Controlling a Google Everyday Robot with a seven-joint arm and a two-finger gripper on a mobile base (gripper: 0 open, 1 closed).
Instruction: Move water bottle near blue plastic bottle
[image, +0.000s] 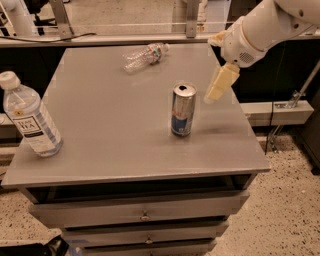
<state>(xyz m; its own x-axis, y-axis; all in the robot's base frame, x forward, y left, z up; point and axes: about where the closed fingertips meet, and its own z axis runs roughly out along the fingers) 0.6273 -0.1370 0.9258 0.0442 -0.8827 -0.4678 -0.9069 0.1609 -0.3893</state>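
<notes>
Small water bottle (145, 55) lies on its side near the tabletop's (110, 125) far edge, ungrasped. Blue plastic bottle (31, 120) stands at the near-left corner. The pincer (219, 85) hovers by the right edge beside a can (183, 110), probably approaching the water bottle. It is wide open.

Our gripper (221, 75) hangs upper right. The can (183, 116) at centre stands just beside it. We see open table (100, 100) leftward to the water bottle (145, 55).
</notes>
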